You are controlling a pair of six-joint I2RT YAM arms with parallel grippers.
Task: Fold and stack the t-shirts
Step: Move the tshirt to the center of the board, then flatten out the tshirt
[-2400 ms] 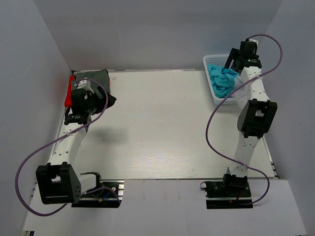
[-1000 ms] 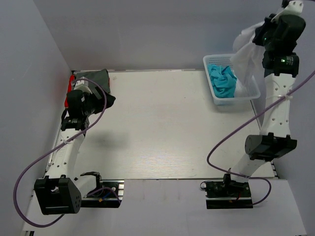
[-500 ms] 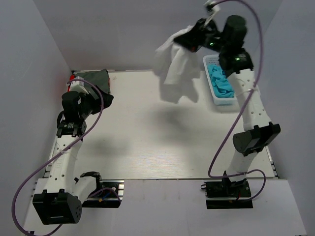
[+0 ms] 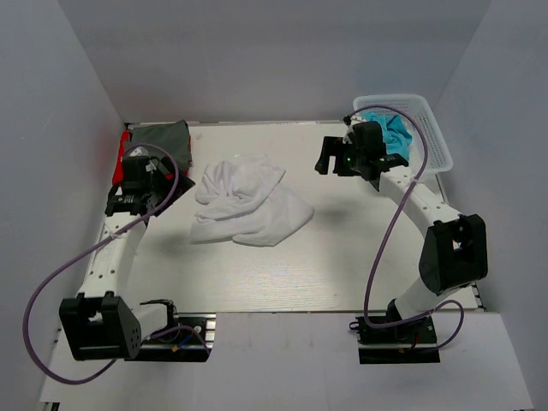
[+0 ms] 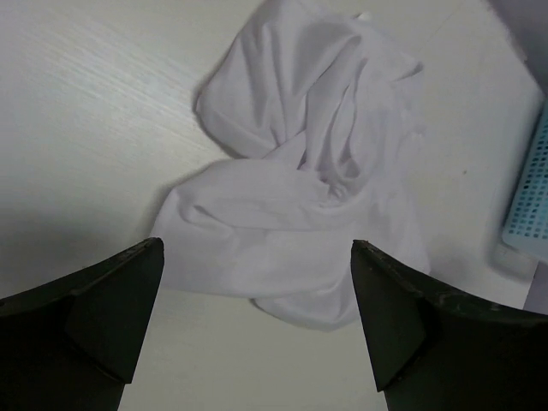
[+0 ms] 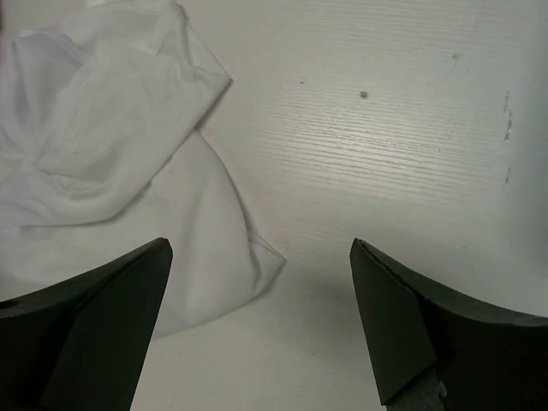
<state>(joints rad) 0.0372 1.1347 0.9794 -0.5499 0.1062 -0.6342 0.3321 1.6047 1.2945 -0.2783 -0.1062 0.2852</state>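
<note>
Top external: white t-shirt [image 4: 247, 199] lies crumpled, unfolded.

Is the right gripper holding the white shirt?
No, the white shirt lies in a loose heap, apart from the open right gripper.

Desk [image 4: 342, 248]: pale top with a fine wood grain, filling the middle of the top view.

White t-shirt [image 4: 247, 201]: left of centre, crumpled in a loose, unfolded heap.

Dark grey t-shirt [image 4: 163, 137]: upper left corner.

Red t-shirt [image 4: 121, 158]: a narrow strip at the left edge, touching the grey one.

White mesh basket [image 4: 437, 141]: upper right corner, well apart from the white heap.
</note>
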